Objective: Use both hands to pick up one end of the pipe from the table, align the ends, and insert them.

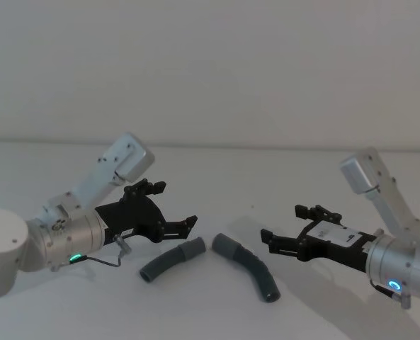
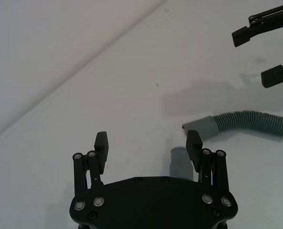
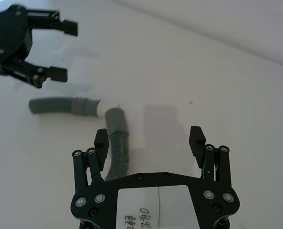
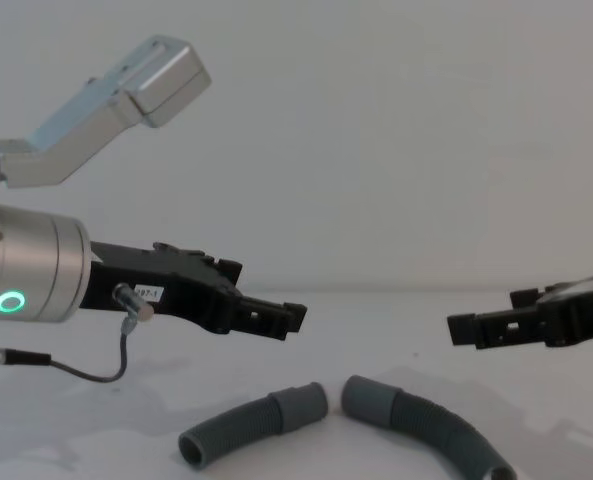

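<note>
On the table, pipe pieces, ends close — left end effector, right end effector, both spread, handwritten label unreadable.

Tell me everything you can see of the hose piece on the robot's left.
The left hose piece is a curved, dark-grey ribbed tube, apparently flexible plastic, with a smooth wider cuff at one end. It lies on the white table, cuff toward the other hose piece, a narrow gap between. Only the table touches it.

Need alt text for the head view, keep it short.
Two curved grey ribbed hose pieces lie on the white table, cuffs facing each other, not joined. The left tool and right tool hover open either side, holding nothing.
</note>
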